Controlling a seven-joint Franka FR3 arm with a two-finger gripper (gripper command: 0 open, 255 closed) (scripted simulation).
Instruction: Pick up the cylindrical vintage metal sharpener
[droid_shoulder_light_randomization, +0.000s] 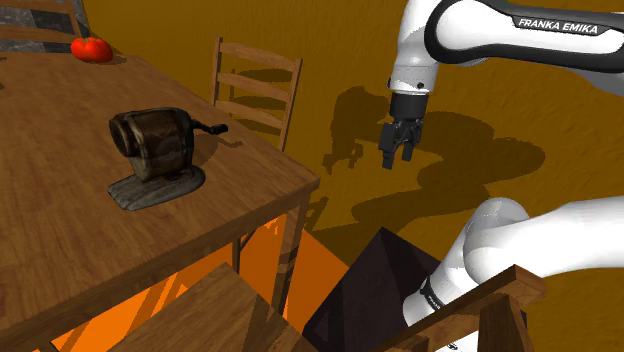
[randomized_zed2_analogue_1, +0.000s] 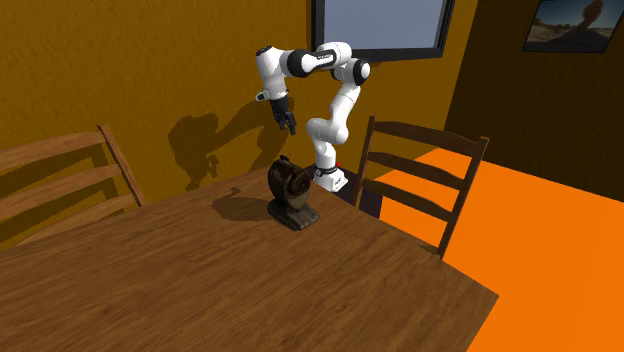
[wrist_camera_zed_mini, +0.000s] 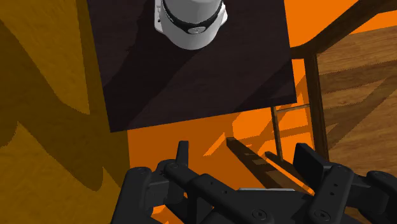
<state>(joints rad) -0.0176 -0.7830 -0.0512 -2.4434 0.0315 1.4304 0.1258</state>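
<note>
The wooden surface (droid_shoulder_light_randomization: 60, 260) carries the dark sharpener (droid_shoulder_light_randomization: 152, 148); the walls (randomized_zed2_analogue_1: 150, 60) are ochre, the floor (randomized_zed2_analogue_1: 560, 230) orange. The fingers (wrist_camera_zed_mini: 309, 161) stand apart, empty.

A wooden table (randomized_zed2_analogue_1: 250, 290) and slat-backed chairs (randomized_zed2_analogue_1: 425, 135) stand on an orange floor (randomized_zed2_analogue_1: 560, 230) before ochre walls (randomized_zed2_analogue_1: 150, 60)

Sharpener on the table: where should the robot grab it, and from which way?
Probably the round drum, from above, with the open end effector closing across its curved sides. It lies on its side atop a flat base, too low to pinch, and the thin crank sticking out the end would likely slip.
</note>
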